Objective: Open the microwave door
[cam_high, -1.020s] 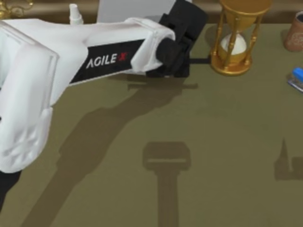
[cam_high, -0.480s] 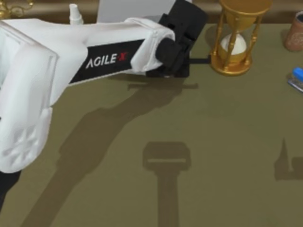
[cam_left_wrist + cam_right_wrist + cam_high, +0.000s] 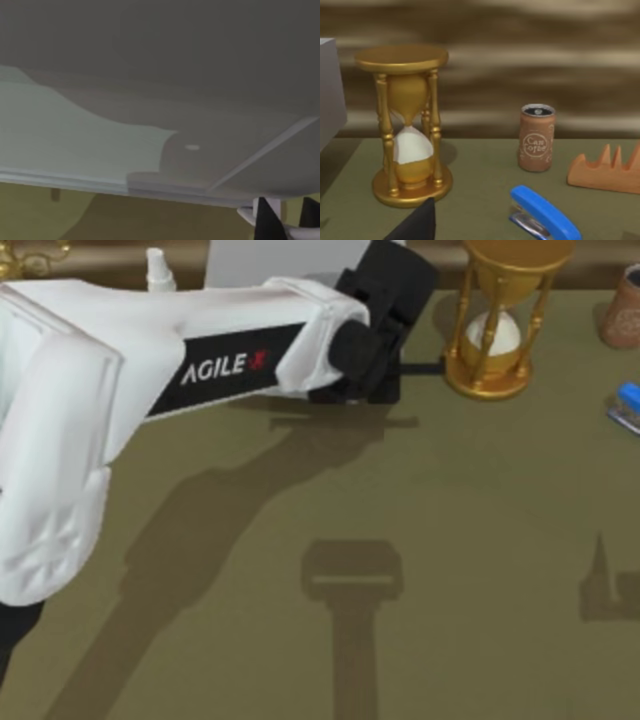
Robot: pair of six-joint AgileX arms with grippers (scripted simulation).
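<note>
Our left arm (image 3: 150, 380) reaches across the far left of the table (image 3: 480, 540), and its black gripper (image 3: 375, 335) sits right up against the microwave (image 3: 285, 260), a pale grey box at the table's far edge just behind the tool. From above we cannot tell whether its fingers are spread or pinched. In the left wrist view the grey surface of the microwave (image 3: 165, 65) fills nearly everything, with a paler, greenish panel (image 3: 60, 140) low down; this is probably the door, though at this range we cannot be sure.

Just to the right of the gripper stands a gold hourglass (image 3: 505, 325), close enough to crowd that side. Nearer us the tabletop is bare olive, crossed only by shadows.

The arm's dark band reads "AGILE X". Beyond the hourglass stand a brown can (image 3: 536, 137) lettered "Can Coffee" and a blue stapler (image 3: 542, 212). Our right arm's gripper (image 3: 417, 222) shows only as a dark tip, its state unclear.
</note>
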